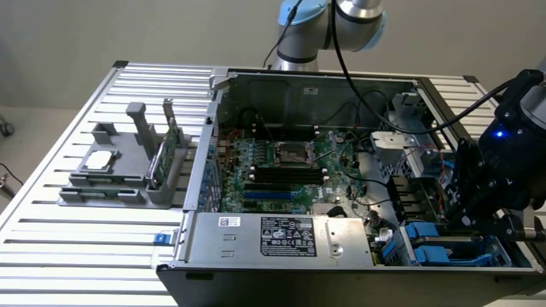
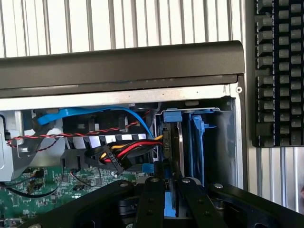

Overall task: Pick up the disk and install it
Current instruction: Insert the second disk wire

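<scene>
The open computer case lies on the slatted table. At the exterior view's near right corner, the gripper reaches into the drive bay, jaws pinching the disk, which stands on edge beside a blue carrier

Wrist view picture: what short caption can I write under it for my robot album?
The gripper is shut on the blue-framed disk, standing on edge in the computer case's drive bay.
</scene>
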Action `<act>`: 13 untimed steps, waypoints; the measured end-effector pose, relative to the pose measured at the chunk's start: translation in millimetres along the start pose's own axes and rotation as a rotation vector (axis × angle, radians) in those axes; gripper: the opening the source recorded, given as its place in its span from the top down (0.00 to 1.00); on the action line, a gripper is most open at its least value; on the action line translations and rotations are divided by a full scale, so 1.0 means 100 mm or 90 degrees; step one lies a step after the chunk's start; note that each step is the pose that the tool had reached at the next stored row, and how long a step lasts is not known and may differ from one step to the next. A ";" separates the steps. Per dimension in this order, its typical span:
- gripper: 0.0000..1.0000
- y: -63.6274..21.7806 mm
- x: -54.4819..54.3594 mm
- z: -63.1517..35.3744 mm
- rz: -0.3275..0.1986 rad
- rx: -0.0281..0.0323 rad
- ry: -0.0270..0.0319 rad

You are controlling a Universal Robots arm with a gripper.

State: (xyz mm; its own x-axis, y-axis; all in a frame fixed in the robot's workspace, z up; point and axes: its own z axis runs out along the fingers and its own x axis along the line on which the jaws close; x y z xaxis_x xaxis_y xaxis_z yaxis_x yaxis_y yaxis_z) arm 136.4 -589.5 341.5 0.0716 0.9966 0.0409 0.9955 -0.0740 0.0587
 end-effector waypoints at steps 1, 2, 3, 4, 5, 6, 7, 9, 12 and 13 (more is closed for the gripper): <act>0.84 0.000 0.00 0.000 0.000 0.0000 0.0001; 0.84 0.001 0.00 0.000 0.000 0.0000 0.0002; 0.84 0.002 0.00 0.000 0.000 0.0000 0.0003; 0.84 0.005 0.00 0.000 0.000 0.0001 0.0004; 0.84 0.008 0.00 0.001 0.000 0.0000 0.0004; 0.84 0.010 0.00 0.001 0.000 0.0001 0.0004; 0.84 0.010 0.00 0.001 0.000 0.0000 0.0004; 0.84 0.011 0.00 0.001 0.000 -0.0006 0.0007; 0.84 0.011 0.00 0.005 0.000 -0.0015 0.0010; 0.84 0.011 0.00 0.010 0.000 -0.0016 0.0013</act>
State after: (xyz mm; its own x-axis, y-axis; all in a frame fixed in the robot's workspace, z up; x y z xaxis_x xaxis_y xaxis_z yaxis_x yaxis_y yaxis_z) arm 137.5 -589.9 340.6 0.0707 0.9966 0.0429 0.9954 -0.0733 0.0612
